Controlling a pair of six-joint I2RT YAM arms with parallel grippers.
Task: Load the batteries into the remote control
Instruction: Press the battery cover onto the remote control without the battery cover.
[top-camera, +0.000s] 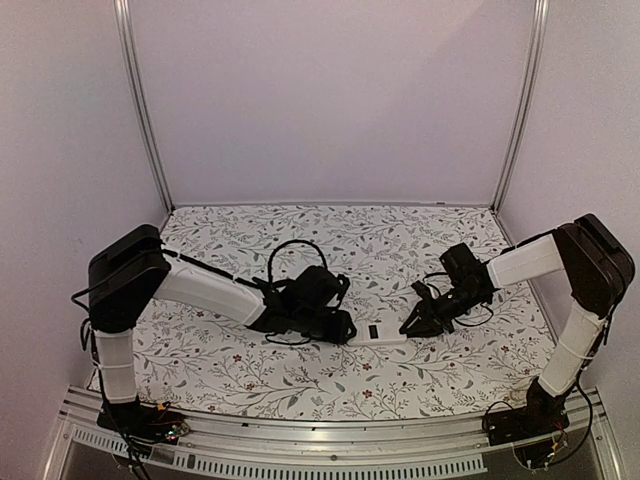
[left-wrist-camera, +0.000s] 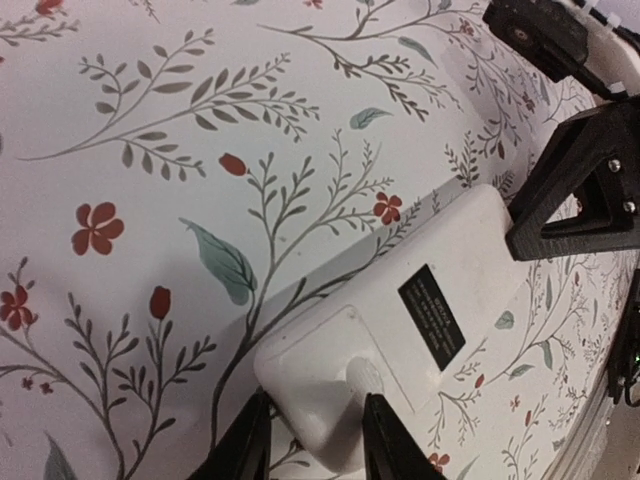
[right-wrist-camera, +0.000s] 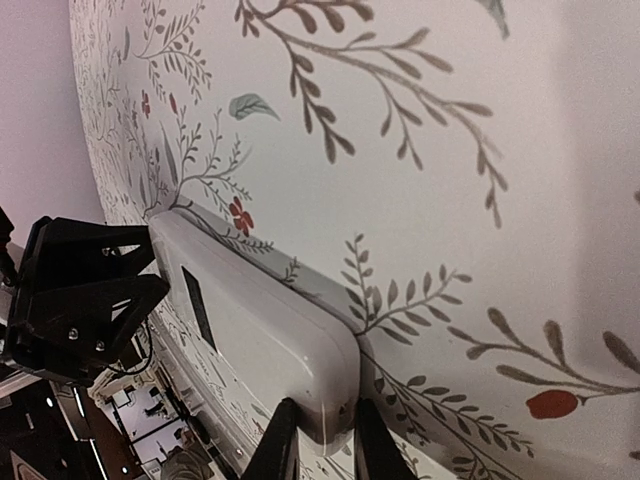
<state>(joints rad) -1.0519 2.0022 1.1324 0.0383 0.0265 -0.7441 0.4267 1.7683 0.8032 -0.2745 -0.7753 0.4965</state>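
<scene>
The remote control (top-camera: 378, 331) lies face down on the floral cloth between my two grippers, so only its white back with a black label (left-wrist-camera: 432, 315) shows. My left gripper (top-camera: 345, 328) is at the end with the battery cover (left-wrist-camera: 310, 360); in the left wrist view (left-wrist-camera: 317, 405) one finger sits at the remote's edge and the other on the cover's ribbed tab. My right gripper (top-camera: 410, 328) clamps the opposite end, as the right wrist view (right-wrist-camera: 320, 408) shows. The cover looks closed. The batteries are out of view.
The floral tablecloth (top-camera: 300, 380) covers the whole table. Purple walls with metal posts (top-camera: 145, 110) close it in at the back and sides. A metal rail (top-camera: 330, 440) runs along the near edge. A black cable loops (top-camera: 290, 255) behind the left wrist.
</scene>
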